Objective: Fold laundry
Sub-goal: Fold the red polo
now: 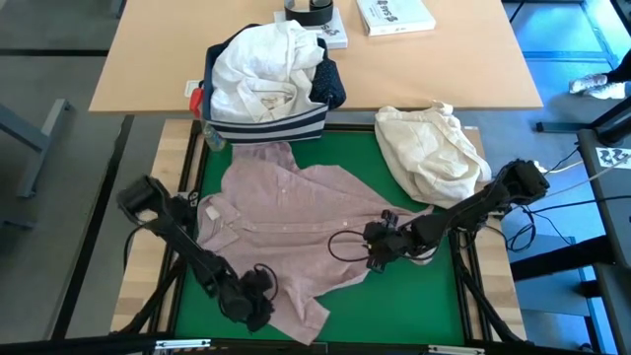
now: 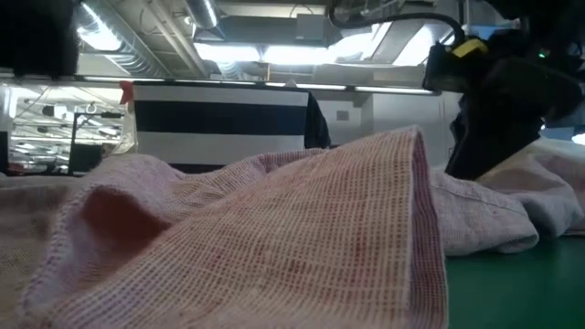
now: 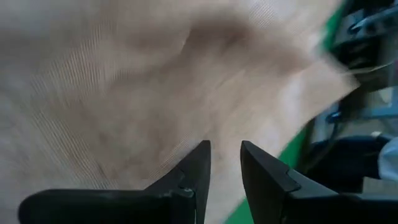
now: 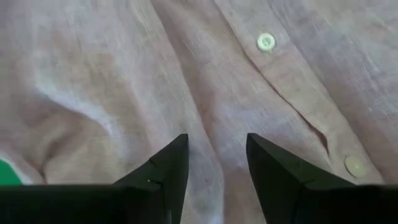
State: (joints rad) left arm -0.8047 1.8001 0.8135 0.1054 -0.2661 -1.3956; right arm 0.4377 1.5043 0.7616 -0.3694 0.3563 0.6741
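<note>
Left gripper point(image 1: 258, 296) jaws parted a little, nothing pinched, over the pink top's point(image 1: 286, 232) near hem. Right gripper point(image 1: 380, 242) jaws parted over its button placket, empty. Top lies spread on green tabletop point(image 1: 394, 306); white shirt point(image 1: 261, 69) in the bin point(image 1: 266, 128)

Nothing legible is showing anywhere; the white book point(image 1: 394, 15) lying at the table's far edge is bearing dark print too small to read.

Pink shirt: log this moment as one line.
pink shirt spread on green mat | left gripper open, over its lower hem | right gripper open, over its button placket | nothing held
</note>
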